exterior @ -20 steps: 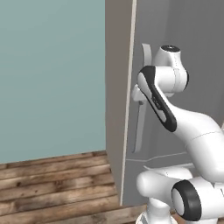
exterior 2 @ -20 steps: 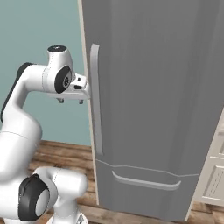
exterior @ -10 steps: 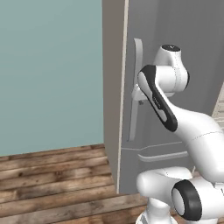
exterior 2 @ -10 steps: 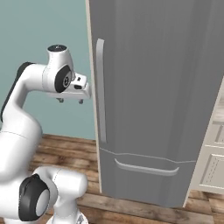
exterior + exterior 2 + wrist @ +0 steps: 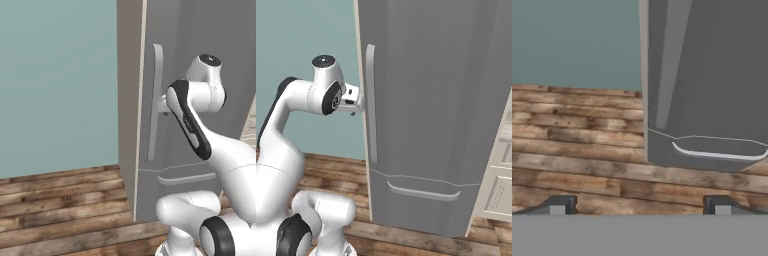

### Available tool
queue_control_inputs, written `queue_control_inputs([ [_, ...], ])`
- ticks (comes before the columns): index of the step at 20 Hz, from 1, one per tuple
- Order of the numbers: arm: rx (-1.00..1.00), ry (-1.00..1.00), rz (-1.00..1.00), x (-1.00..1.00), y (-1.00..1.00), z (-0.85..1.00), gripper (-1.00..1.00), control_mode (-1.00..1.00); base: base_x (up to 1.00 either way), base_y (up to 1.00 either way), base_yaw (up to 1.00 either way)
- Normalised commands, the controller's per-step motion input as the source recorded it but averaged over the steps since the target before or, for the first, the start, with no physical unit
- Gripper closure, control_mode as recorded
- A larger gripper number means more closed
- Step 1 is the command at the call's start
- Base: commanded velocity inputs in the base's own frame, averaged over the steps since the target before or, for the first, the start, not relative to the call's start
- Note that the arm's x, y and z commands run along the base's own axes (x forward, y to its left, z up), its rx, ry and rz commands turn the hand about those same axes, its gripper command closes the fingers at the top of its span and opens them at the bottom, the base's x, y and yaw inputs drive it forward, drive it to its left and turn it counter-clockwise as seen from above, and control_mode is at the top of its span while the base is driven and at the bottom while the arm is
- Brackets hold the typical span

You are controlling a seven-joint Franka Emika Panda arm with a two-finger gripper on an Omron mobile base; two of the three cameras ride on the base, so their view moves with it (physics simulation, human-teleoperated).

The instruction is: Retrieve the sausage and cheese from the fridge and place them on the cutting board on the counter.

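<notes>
fridge (image 5: 431, 100): tall grey appliance, door shut, standing against the teal wall (image 5: 55, 85) on a wooden plank floor (image 5: 60, 210); it is just in front of the arm in both base views.
handle (image 5: 371, 100): long pale grey vertical bar near the door's left edge in the right base view; in the left base view it is seen edge-on, standing off the door.
drawer pull (image 5: 423, 192): pale curved bar across the lower front of the fridge, below a thin seam.
pincer (image 5: 357, 100): at the end of the raised white arm, at about the handle's mid-height; it is out in front of the door, short of the handle and not touching it.
pincer state: spread wide, the two dark tips (image 5: 559, 205) far apart at the bottom of the hand view, nothing between them, nothing held.
hand view: looks down the fridge front; the handle's lower end, the seam and the drawer pull lie ahead of the tips, the floor beneath them.
cabinet (image 5: 501, 185): white panelled fronts at the right edge, just beside the fridge.
writing: no readable brand, label or lettering on the fridge or the arm.
sausage, cheese: cannot tell where they are with the door shut.
</notes>
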Motion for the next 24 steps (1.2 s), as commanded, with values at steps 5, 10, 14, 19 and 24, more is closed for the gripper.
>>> queue_control_inputs([
  [5,0.01,-0.27,-0.05,0.17,-0.06,0.0,-1.0,-1.0,0.0,0.0,0.0],
  [10,0.02,-0.13,-0.02,0.48,0.0,0.0,-1.0,-1.0,0.0,0.0,0.0],
  [14,0.06,-0.13,-0.02,0.61,-0.21,0.07,-1.0,-1.0,0.0,0.0,0.0],
  [19,0.08,-0.03,-0.07,0.61,-0.09,0.27,-1.0,-1.0,0.0,0.0,0.0],
  [24,0.03,0.0,-0.14,0.49,0.0,0.18,-1.0,-1.0,0.0,0.0,0.0],
])
